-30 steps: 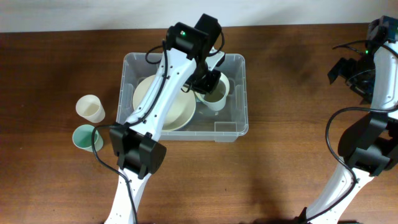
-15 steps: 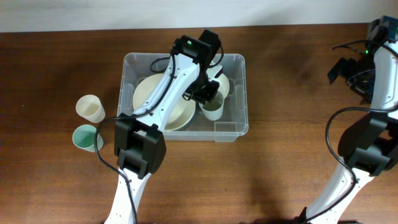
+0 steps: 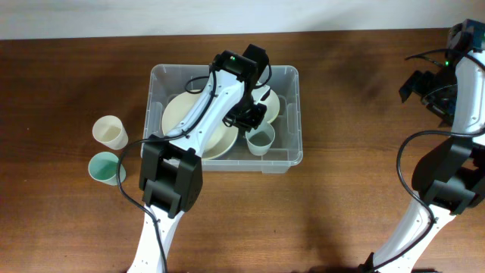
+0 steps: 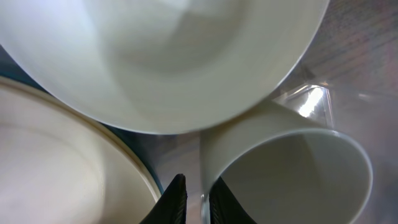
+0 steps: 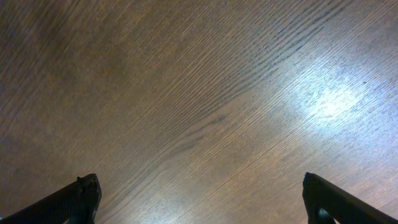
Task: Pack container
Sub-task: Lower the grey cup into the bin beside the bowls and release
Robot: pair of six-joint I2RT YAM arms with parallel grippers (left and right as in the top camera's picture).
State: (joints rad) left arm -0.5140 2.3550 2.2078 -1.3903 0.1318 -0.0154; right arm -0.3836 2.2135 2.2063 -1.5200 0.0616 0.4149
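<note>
The pale cup [image 3: 261, 141] could tip against the large bowl [image 3: 186, 125] if the left gripper [image 4: 199, 202] drags its rim on leaving. The gripper's fingers straddle the cup's wall, but I cannot tell whether they pinch it. The container [image 3: 294, 83] surrounds that gripper, with the cup and bowl inside it.

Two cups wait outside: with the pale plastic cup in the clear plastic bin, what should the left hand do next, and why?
Probably open the left hand wider: its fingers straddle the wall of the pale plastic cup, which sits inside the clear rectangular plastic container, so lifting might drag it.
</note>
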